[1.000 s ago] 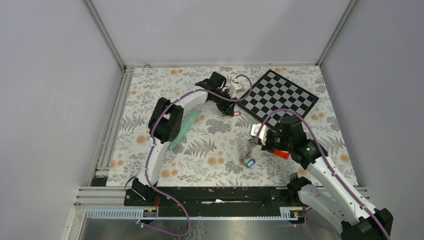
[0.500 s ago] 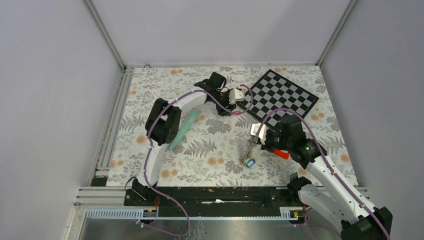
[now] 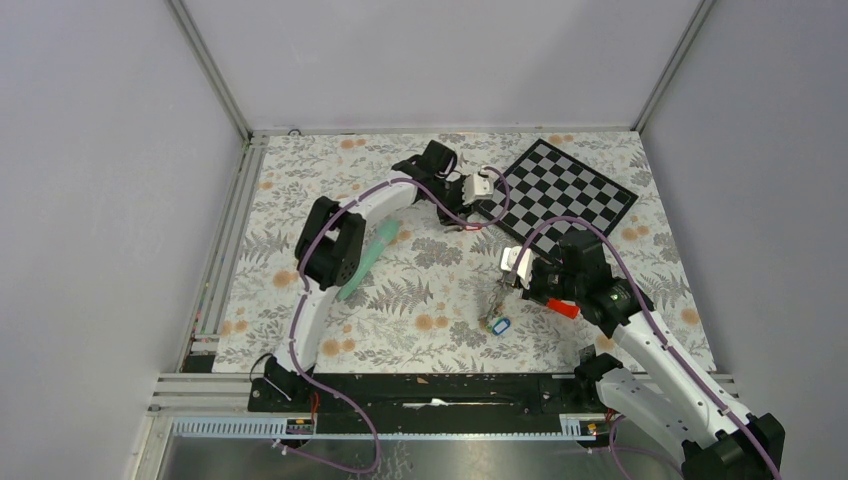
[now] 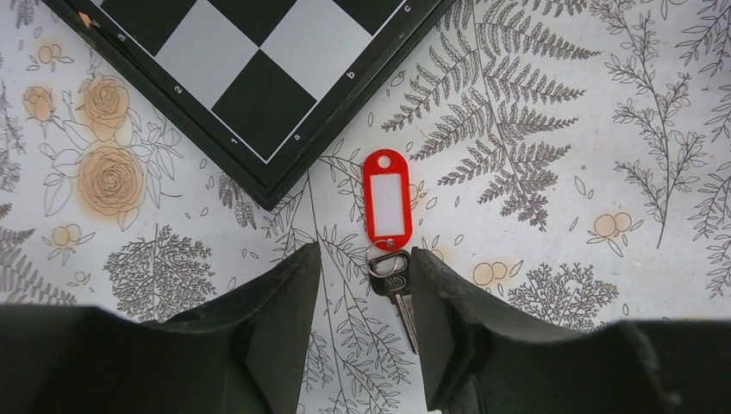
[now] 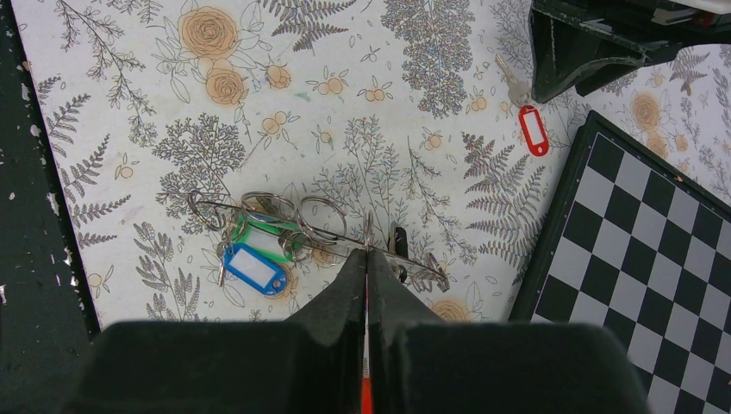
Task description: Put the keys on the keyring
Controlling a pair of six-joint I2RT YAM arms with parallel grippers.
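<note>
A red-tagged key (image 4: 387, 200) lies on the floral mat just off the chessboard's corner, its metal blade (image 4: 401, 297) pointing toward me. My left gripper (image 4: 364, 289) is open and low over it, and the blade lies close to the right finger (image 4: 448, 319). It also shows in the top view (image 3: 470, 227). My right gripper (image 5: 367, 257) is shut on the wire keyring (image 5: 319, 226). The green tag (image 5: 259, 231) and blue tag (image 5: 253, 268) hang on that ring, resting on the mat.
A chessboard (image 3: 560, 190) lies at the back right, its corner (image 4: 267, 172) just beyond the red key. A mint-green tube (image 3: 368, 255) lies under the left arm. A red piece (image 3: 566, 309) sticks out behind the right gripper.
My left wrist has turned and shifted slightly right, toward the chessboard corner, over the red key. The right arm, the keyring and the tags have not moved.
</note>
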